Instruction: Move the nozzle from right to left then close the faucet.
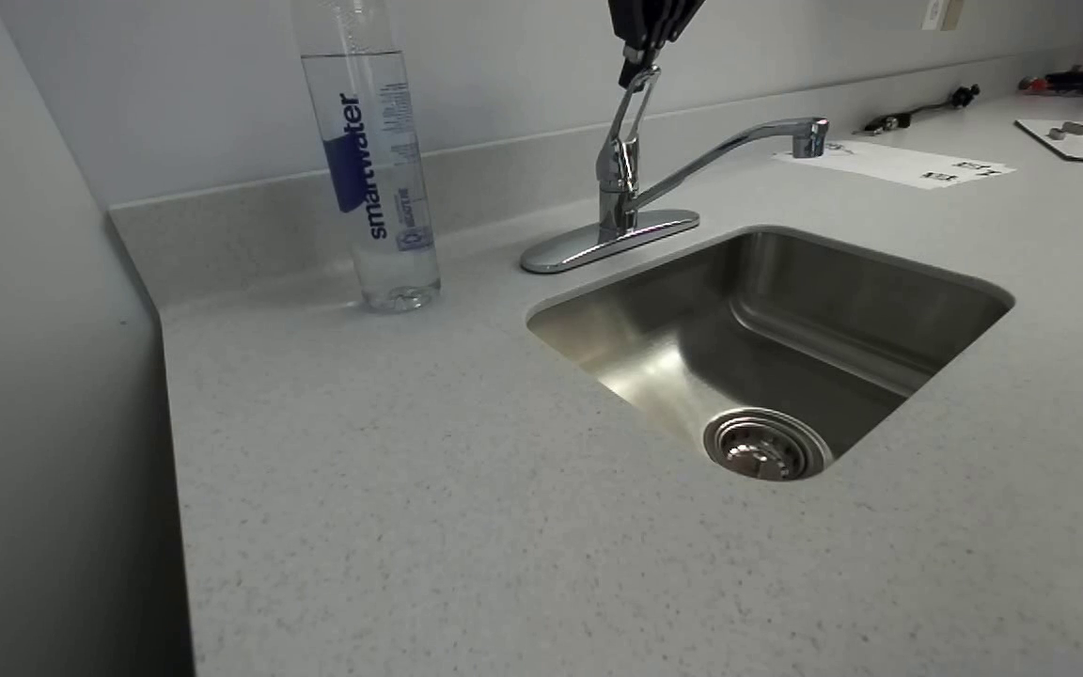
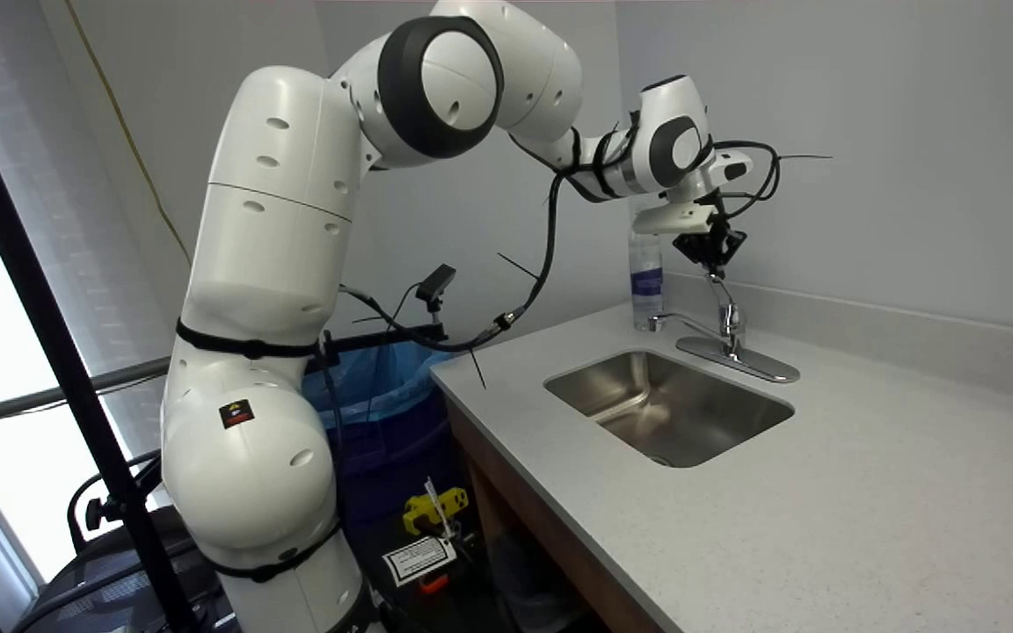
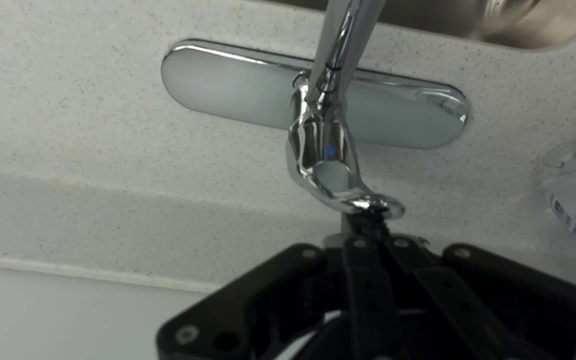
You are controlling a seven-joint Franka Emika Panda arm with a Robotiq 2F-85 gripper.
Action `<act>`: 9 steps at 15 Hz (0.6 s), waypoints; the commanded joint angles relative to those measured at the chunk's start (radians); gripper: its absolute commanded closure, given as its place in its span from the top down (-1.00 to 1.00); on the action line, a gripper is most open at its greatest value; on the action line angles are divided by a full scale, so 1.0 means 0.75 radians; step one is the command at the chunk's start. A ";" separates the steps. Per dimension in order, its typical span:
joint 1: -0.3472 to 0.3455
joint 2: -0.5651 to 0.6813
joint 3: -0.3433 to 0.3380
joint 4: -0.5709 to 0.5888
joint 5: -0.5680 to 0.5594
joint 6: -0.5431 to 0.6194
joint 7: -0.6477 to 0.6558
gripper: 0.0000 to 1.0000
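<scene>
Gripper (image 1: 638,77), pressed together, sits at the lever (image 3: 363,202) of the faucet (image 1: 618,193); nozzle (image 1: 729,146) lower, extending away.

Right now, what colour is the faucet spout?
The faucet spout is shiny silver chrome, clearest in an exterior view.

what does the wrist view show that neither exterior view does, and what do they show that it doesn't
Only the wrist view: a small blue spot on the faucet.

Only the exterior views: in both, the tip of the nozzle; in an exterior view, the white robot arm.

Shared by all, at least in part: the faucet, the nozzle, the gripper, the sink and the water bottle.
</scene>
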 commanded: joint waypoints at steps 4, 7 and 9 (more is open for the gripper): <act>-0.019 -0.230 0.029 -0.240 0.042 -0.196 -0.084 -1.00; -0.020 -0.287 0.025 -0.309 0.030 -0.255 -0.084 -1.00; -0.021 -0.313 0.021 -0.342 0.022 -0.278 -0.073 -1.00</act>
